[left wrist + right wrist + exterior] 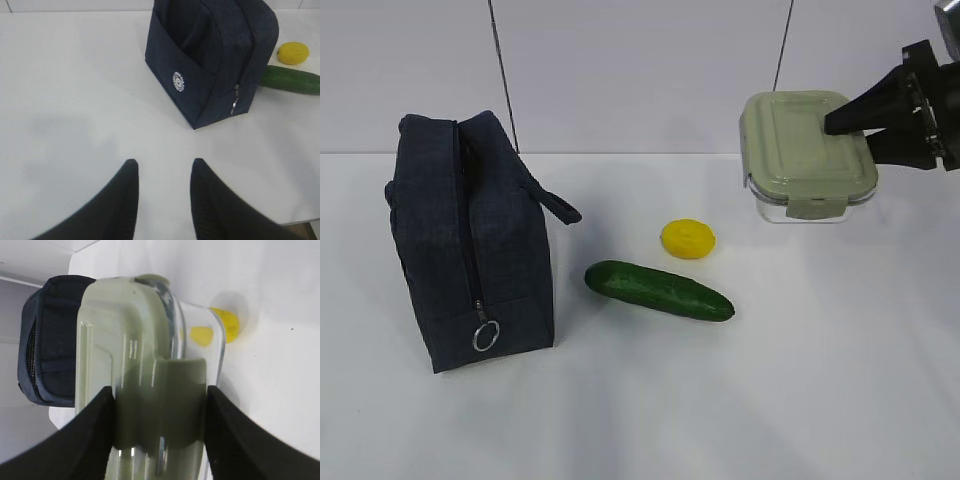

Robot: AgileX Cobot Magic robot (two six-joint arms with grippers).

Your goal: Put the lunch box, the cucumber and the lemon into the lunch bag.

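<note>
My right gripper [848, 138] is shut on the lunch box [805, 150], a clear container with a sage-green lid, holding it tilted at the back right. In the right wrist view its fingers [100, 430] clamp the box [140, 340] from both sides at the green clip. The yellow lemon [687, 238] and the dark green cucumber [658, 290] lie mid-table. The navy lunch bag [470, 250] stands at the left, its ring pull [485, 335] low on the front. My left gripper [165, 162] is open over bare table, short of the bag [210, 60].
A strap handle [555, 205] sticks out from the bag's right side toward the lemon. The white table [800, 400] runs back to a pale wall. In the left wrist view the cucumber [292, 80] and lemon [293, 53] lie beyond the bag.
</note>
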